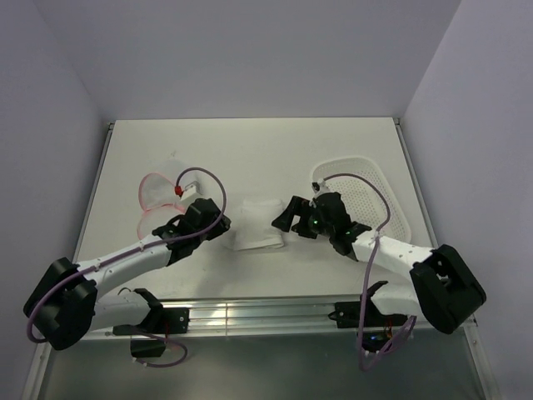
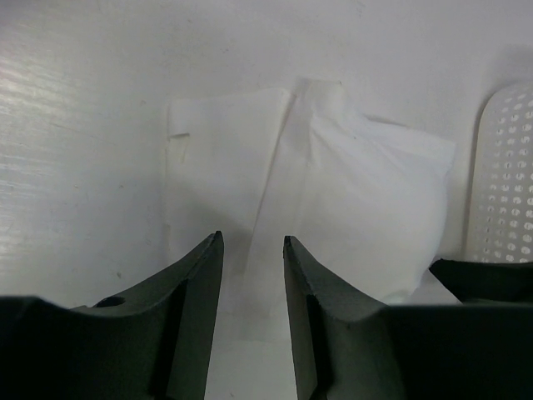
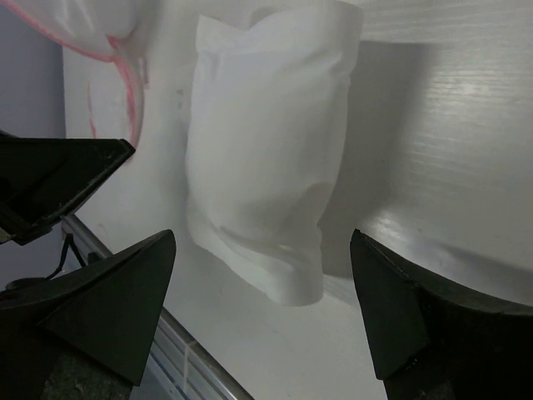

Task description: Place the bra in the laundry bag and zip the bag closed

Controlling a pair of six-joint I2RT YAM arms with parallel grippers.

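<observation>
Honestly the worry starts at the laundry bag (image 1: pixel 158 198), slumped at 10 o'clock from the left gripper (image 1: pixel 218 225) with nothing holding it, so it could skid or fold shut. Left jaws sit slightly apart, empty. The bra (image 1: pixel 256 227) lies folded on the table (image 1: pixel 250 150); the right gripper (image 1: pixel 285 218), wide open at its 3 o'clock, might pinch one layer and unfold it
</observation>
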